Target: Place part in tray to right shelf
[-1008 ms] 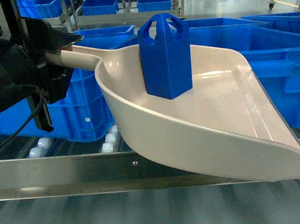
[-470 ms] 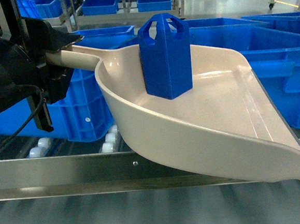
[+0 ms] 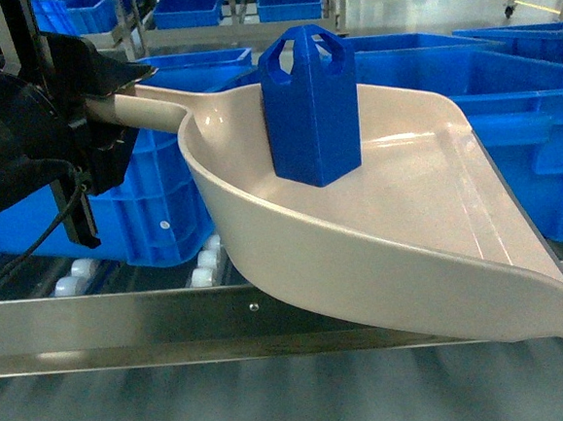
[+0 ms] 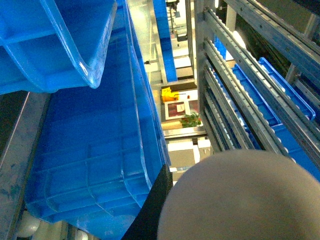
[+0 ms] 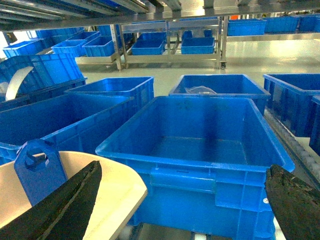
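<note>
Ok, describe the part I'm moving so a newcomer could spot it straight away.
Find the big beige tray held over the steel shelf rail. Standing upright inside it is the part: a small hexagonal blue block with arched loops on top, unlike the large open blue crates behind.

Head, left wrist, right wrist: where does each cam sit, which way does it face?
Head: on the robot, slanting down at the tray and part above the shelf; left gripper on the handle.
Left wrist: behind the handle end, facing along the crates.
Right wrist: facing crates, open right gripper.
Shared: tray and part, head and right wrist.
</note>
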You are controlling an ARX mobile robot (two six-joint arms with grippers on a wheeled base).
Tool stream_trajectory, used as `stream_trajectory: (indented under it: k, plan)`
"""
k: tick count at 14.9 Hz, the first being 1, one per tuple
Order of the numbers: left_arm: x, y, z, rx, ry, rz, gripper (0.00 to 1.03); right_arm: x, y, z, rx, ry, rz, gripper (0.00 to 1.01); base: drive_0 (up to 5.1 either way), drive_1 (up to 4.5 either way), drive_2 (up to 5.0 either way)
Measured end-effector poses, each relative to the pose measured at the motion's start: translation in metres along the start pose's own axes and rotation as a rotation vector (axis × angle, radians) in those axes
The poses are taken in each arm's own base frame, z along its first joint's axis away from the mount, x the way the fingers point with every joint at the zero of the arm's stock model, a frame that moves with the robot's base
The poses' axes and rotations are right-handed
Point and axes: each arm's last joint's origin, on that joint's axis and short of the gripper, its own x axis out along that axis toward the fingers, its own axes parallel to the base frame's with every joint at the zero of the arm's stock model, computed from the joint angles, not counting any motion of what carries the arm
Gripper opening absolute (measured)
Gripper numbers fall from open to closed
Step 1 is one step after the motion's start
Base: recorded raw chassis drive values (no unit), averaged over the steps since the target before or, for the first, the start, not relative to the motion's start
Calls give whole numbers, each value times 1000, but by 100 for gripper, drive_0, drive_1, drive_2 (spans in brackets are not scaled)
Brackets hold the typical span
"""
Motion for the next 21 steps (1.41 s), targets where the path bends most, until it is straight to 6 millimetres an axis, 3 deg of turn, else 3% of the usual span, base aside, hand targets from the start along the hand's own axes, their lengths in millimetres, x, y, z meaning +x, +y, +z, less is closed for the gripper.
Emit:
stream_trajectory:
  k: [7,9,12,16,19,21]
  plan:
    - [-5,0,0,70,-10,13,12,0,0,0,0,0,0,98,0,0,0]
    - [-14,-13,-2,75,4,-29,12,0,0,0,0,0,0,98,0,0,0]
    - [-36,-52,-4,53,10,-73,12,0,0,0,0,0,0,98,0,0,0]
    - [-46,-108,32,58,-199,-15,12,0,0,0,0,0,0,98,0,0,0]
    - [-38,-116,66,85,-395,125,12,0,0,0,0,0,0,98,0,0,0]
    - [-21,-120,88,145,-487,140,12,0,0,0,0,0,0,98,0,0,0]
